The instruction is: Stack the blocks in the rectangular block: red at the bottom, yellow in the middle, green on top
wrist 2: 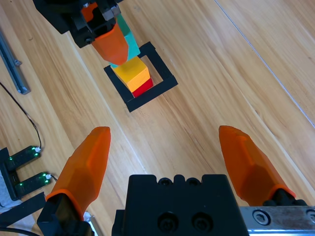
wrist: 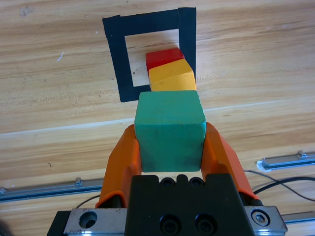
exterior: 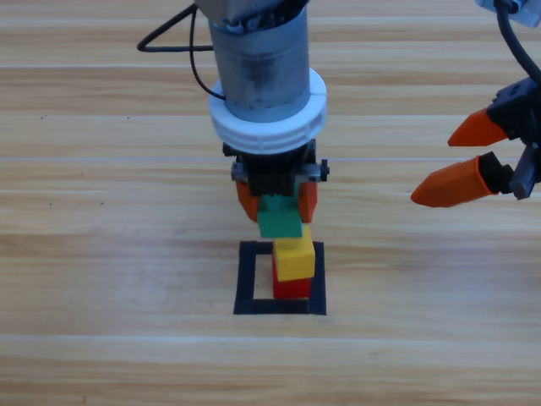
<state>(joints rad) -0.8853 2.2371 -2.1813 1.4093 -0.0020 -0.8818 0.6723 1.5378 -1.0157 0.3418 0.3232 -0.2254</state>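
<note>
The yellow cube point(exterior: 294, 258) sits on the red cube point(exterior: 292, 288) inside the black tape rectangle point(exterior: 249, 279), toward its right side. My left gripper point(exterior: 279, 203) is shut on the teal-green cube point(exterior: 280, 222), holding it in the air just behind and slightly left of the yellow cube's top. In the left wrist view the green cube point(wrist: 170, 130) fills the space between the orange jaws, with the yellow point(wrist: 172, 78) and red point(wrist: 165, 57) cubes and the rectangle point(wrist: 114, 54) beyond. My right gripper point(exterior: 473, 156) waits open at the right edge.
A black cable point(exterior: 182, 51) loops behind the left arm at the top of the table. Metal rails point(wrist: 285, 161) lie near the bottom of the left wrist view. A small board with green lights point(wrist 2: 24, 169) lies at the right wrist view's left edge.
</note>
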